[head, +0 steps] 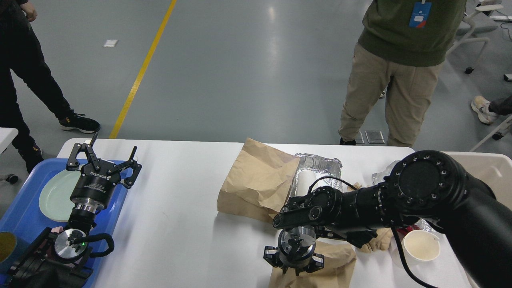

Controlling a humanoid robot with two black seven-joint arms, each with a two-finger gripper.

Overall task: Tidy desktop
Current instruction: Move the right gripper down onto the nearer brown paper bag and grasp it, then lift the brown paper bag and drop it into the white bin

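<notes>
The white desktop fills the lower half of the head view. At its front edge my right gripper points straight down onto a flat brown paper bag. It is shut on the bag, whose paper bunches up under the fingers. At the left end my left gripper stands open and empty, pointing away from me over the blue tray.
A bigger brown paper bag lies mid-table beside a foil tray holding a white cup. Crumpled brown paper and a paper cup lie right. A beige bin stands far right, a green plate on the tray. A person stands behind the table.
</notes>
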